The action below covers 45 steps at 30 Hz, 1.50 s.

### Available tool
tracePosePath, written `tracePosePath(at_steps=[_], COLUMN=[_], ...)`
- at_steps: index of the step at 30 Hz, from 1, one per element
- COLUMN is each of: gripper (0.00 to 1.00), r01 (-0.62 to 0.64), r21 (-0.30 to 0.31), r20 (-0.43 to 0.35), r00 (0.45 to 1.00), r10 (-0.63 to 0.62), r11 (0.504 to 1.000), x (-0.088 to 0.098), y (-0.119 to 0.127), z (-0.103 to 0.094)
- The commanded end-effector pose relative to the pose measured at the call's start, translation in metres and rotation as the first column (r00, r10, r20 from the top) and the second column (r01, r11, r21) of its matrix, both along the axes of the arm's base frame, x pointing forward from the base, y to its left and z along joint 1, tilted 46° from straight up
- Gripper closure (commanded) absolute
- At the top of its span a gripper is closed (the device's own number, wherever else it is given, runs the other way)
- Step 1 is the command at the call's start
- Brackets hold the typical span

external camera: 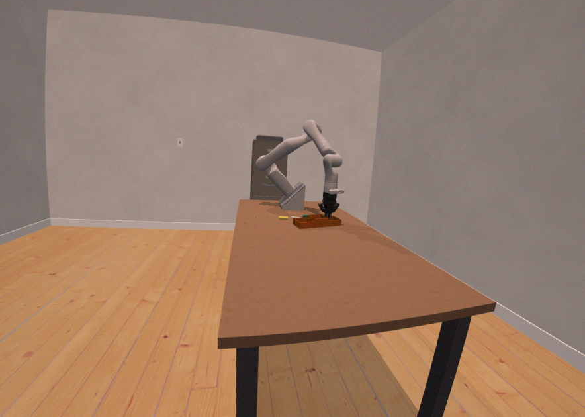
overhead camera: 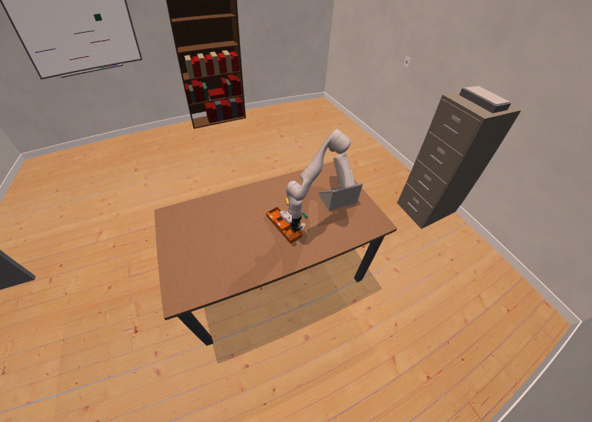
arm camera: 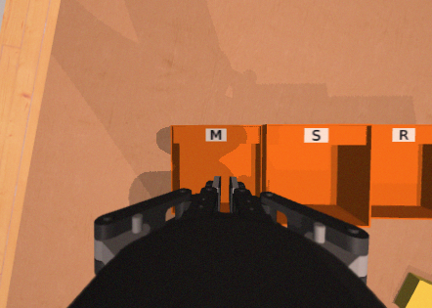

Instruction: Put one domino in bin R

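My gripper (arm camera: pixel 225 186) hangs nearly shut over bin M (arm camera: pixel 195 167), holding nothing; bin R (arm camera: pixel 391 172) far right; a pale piece (external camera: pixel 295 216), by the bins in the outside view, is perhaps a domino; likely light, stiff, slick; pinch its long sides.

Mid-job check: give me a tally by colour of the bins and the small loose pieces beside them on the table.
Orange open-top bins: 3, marked M, S and R
Small yellow flat piece: 1
Small white piece: 1
Small green piece: 1
Total: 6
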State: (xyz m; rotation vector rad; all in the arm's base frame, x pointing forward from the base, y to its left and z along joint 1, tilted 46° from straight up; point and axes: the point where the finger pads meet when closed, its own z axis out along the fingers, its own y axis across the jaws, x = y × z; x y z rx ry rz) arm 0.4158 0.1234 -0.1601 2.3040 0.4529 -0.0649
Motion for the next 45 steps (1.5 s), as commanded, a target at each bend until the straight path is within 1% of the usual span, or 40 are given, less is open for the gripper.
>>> tracePosePath(at_steps=[1,28,36,41,43,45], gripper=[0.91,0.91,0.91,0.91,0.91,0.91], r01=[-0.001,-0.001,-0.001,-0.001,-0.001,-0.001], r21=[0.002,0.002,0.002,0.002,0.002,0.002], r20=[0.001,0.001,0.001,0.001,0.001,0.001], r00=[1.0,1.0,1.0,1.0,1.0,1.0], r10=[0.001,0.001,0.001,0.001,0.001,0.001], r11=[1.0,1.0,1.0,1.0,1.0,1.0], x=[0.0,-0.002,-0.005,-0.005,-0.007,-0.007], y=[0.001,0.021,0.043,0.043,0.055,0.055], z=[0.0,0.02,0.042,0.042,0.054,0.054])
